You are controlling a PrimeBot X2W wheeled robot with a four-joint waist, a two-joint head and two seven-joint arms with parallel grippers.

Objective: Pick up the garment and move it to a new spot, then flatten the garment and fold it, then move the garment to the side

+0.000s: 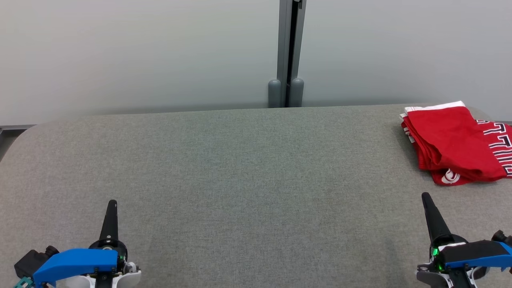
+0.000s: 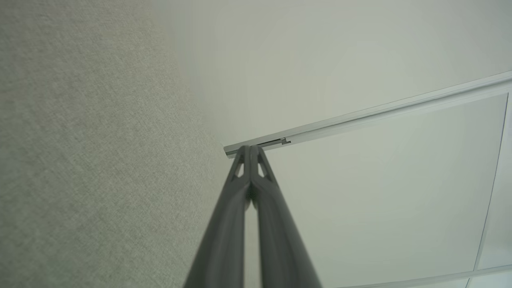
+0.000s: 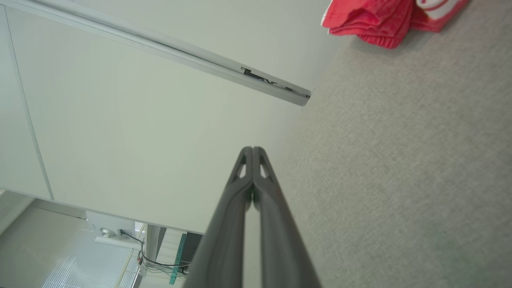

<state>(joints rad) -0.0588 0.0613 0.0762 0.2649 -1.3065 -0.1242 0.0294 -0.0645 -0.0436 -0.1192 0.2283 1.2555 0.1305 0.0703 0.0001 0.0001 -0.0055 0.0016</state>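
Note:
A red garment [image 1: 454, 144] with white trim and dark lettering lies folded at the far right of the grey fabric table [image 1: 248, 168]. The right wrist view catches its edge as a red garment [image 3: 380, 20] at the top. My left gripper [image 1: 112, 204] hovers above the table at the lower left, shut with nothing in it, far from the cloth. In the left wrist view the left gripper [image 2: 250, 149] has its fingers pressed together. My right gripper [image 1: 425, 196] is shut and empty at the lower right, a short way in front of the garment. The right gripper [image 3: 252, 149] fingertips meet.
A pale partition wall [image 1: 140, 52] runs behind the table, with a grey post [image 1: 289, 52] at its middle. The table's rounded left corner [image 1: 24, 132] falls away to the floor. Beyond the wall, the right wrist view shows cables and equipment [image 3: 160, 248].

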